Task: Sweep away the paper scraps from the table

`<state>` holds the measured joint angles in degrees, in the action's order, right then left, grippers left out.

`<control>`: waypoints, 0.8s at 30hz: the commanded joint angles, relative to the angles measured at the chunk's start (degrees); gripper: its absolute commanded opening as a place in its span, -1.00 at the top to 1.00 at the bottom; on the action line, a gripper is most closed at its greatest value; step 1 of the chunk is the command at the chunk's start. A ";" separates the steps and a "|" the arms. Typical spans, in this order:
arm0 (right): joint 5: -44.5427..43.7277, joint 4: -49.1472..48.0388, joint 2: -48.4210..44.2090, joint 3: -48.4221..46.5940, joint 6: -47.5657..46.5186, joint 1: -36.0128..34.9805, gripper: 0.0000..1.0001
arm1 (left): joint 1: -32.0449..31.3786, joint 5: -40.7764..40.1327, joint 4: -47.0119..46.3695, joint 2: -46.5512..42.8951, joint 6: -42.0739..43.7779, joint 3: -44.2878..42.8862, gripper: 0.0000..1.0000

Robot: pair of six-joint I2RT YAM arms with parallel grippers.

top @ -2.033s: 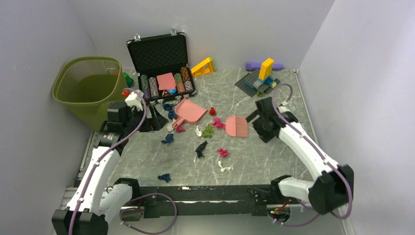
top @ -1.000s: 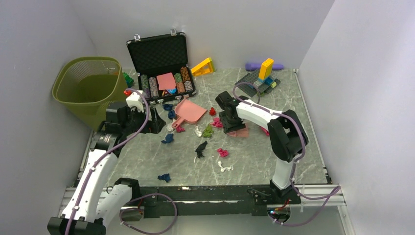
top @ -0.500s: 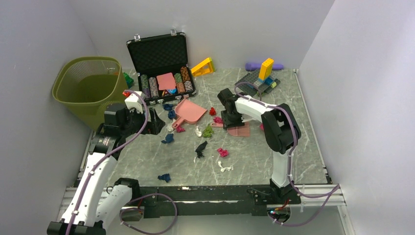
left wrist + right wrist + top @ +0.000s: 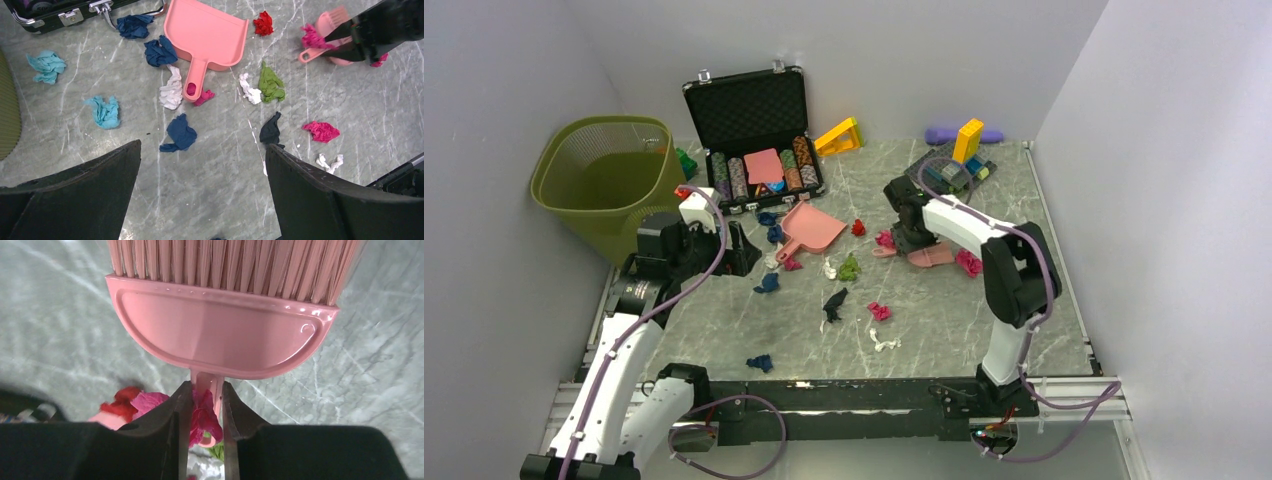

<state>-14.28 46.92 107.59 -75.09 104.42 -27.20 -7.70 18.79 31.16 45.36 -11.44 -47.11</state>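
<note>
Paper scraps lie across the middle of the table [image 4: 984, 330]: navy [image 4: 181, 133], white [image 4: 171, 90], green [image 4: 270, 82], black [image 4: 270, 131], magenta [image 4: 321, 131], red [image 4: 263, 22] and teal [image 4: 104, 111] wads. My right gripper [image 4: 202, 405] is shut on the thin handle of a pink brush [image 4: 220, 330], with a magenta scrap [image 4: 204, 420] caught between the jaws beside the handle. In the top view the brush [image 4: 931, 256] sits right of centre under that gripper [image 4: 911, 237]. My left gripper [image 4: 202, 145] hangs wide open above scraps, at the left [image 4: 729, 248].
A pink dustpan [image 4: 812, 228] lies among the scraps, mouth toward the back. Behind it stands an open black case of poker chips [image 4: 759, 140]. A green mesh bin [image 4: 604, 180] is at the far left. Toy bricks [image 4: 959, 160] sit at the back right.
The right gripper's jaws have closed in on the brush handle, and brush and gripper have shifted a little to the right and back. The left arm has not moved.
</note>
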 commanded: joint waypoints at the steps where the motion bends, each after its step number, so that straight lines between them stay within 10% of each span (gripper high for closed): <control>1: -5.32 -0.58 -7.84 0.07 -15.36 0.81 0.60 | -0.21 1.35 -1.31 -0.60 0.75 0.28 -0.97; 12: 0.73 -7.80 -18.66 11.35 -27.85 1.79 0.57 | -2.23 10.14 -5.72 5.05 -3.87 1.28 -0.97; 24: 11.46 -16.37 -23.56 16.94 -25.96 3.43 0.57 | -27.73 5.52 -37.81 25.78 -31.53 4.86 -0.61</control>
<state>-7.07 34.30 86.85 -58.41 77.17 -24.25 -31.40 25.69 7.62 64.07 -33.85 -40.69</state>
